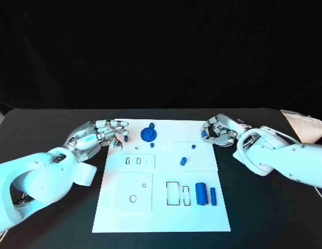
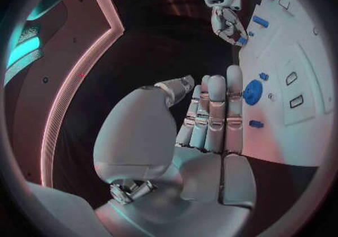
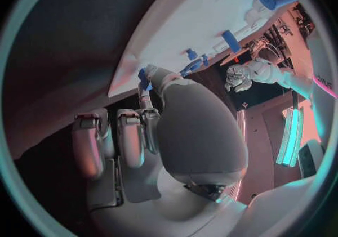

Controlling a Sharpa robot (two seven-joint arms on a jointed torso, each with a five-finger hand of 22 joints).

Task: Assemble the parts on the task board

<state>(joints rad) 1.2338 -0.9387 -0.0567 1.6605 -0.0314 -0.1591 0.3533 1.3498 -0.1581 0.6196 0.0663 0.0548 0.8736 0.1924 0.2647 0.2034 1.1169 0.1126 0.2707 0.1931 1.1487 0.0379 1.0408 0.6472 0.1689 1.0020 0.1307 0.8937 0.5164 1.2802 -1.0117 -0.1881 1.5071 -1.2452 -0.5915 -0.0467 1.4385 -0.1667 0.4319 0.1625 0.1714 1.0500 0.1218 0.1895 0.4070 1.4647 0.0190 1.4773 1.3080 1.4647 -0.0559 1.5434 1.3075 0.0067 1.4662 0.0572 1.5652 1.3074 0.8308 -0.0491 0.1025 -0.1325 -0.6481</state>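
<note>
On the black counter in front of you lies the white rectangular task board. Nearest you, at about 4 o'clock on the board, a large blue cylinder lies beside a thinner blue pin, just right of two narrow rectangular slots. Toward the board's middle sits a small blue peg. Farther off, at 11 o'clock, you see a round blue disc near the far edge. Your left hand hovers over the board's far left corner, fingers straight and close together, holding nothing, with a small blue piece just beside them. Your right hand, at 1 o'clock, pinches a small blue part in its fingertips
</note>
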